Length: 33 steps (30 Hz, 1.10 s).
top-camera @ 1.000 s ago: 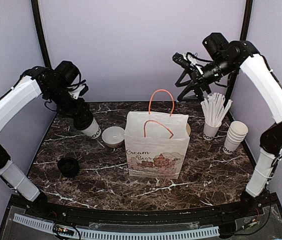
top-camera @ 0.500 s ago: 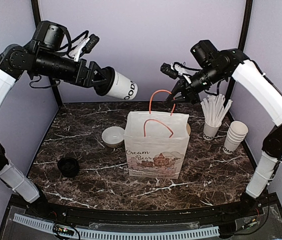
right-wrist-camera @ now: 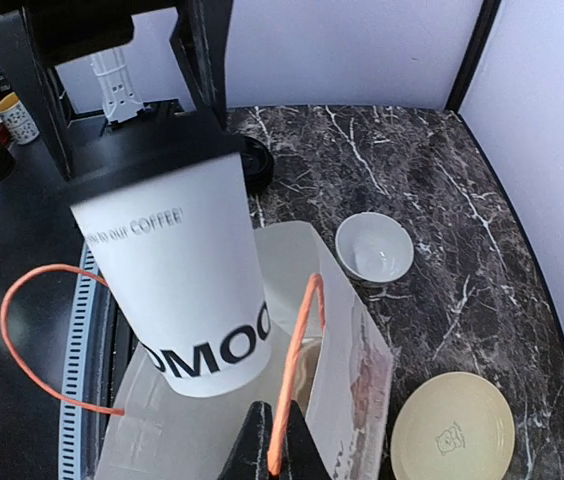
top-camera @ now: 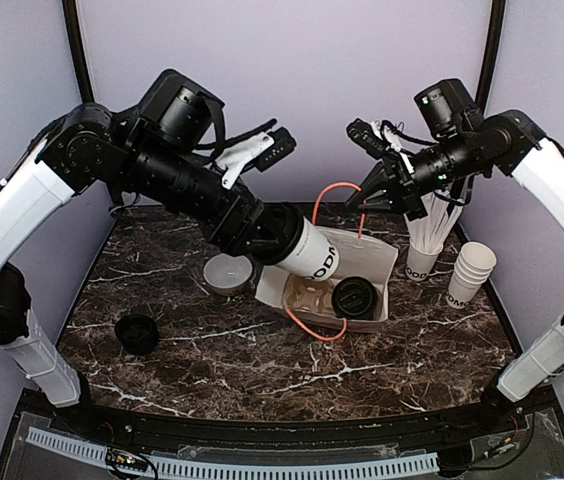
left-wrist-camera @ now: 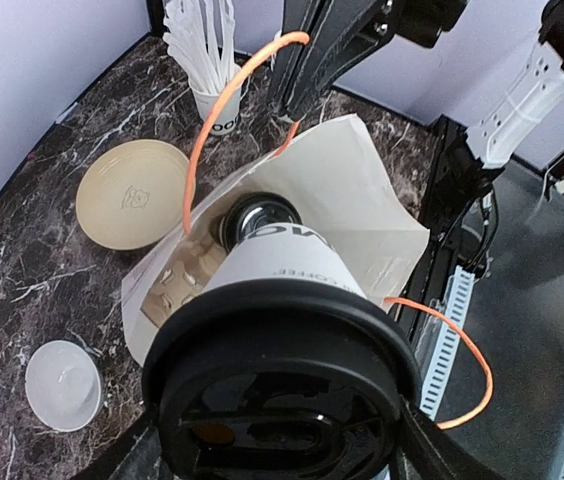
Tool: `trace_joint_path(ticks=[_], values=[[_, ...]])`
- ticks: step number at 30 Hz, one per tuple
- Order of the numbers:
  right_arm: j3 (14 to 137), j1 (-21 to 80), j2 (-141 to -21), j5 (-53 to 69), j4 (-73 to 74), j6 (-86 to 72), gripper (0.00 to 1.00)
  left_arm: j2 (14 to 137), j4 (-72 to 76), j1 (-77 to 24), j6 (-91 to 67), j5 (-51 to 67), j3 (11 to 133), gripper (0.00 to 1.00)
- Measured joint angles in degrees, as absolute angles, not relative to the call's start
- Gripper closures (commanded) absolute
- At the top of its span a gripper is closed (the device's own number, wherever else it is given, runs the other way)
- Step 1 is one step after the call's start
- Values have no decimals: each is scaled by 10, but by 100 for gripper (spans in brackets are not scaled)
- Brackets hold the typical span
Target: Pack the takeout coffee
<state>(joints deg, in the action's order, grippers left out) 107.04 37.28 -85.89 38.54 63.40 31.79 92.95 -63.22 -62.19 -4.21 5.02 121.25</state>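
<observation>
Above the dark marble bench (top-camera: 162,370), the left gripper (top-camera: 267,232) clasps a black-lidded white paper cup (top-camera: 312,255). The right gripper (top-camera: 367,198) pinches an orange bag handle (right-wrist-camera: 300,350).

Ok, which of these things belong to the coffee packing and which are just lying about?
Job: held lidded cup; lidded cup in bag; paper bag; orange handle.
Lying about: white bowl; black round piece; cup of sticks; lidless cup stack; cream plate.
</observation>
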Motion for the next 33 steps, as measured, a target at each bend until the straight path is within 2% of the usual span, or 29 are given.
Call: trace_joint_path(ticks=[12,20,26,33], values=[[982,444,-839,415,634,324,100,970,-644,-773,9,-181,1177,51],[974,453,-817,439,646,328,100,989,-635,-851,58,-335,1124,51],[969,455,-814,467,653,333,100,990,-597,-877,112,-399,1067,52],[962,470,-815,487,666,342,100,990,-536,-882,197,-398,1021,52]])
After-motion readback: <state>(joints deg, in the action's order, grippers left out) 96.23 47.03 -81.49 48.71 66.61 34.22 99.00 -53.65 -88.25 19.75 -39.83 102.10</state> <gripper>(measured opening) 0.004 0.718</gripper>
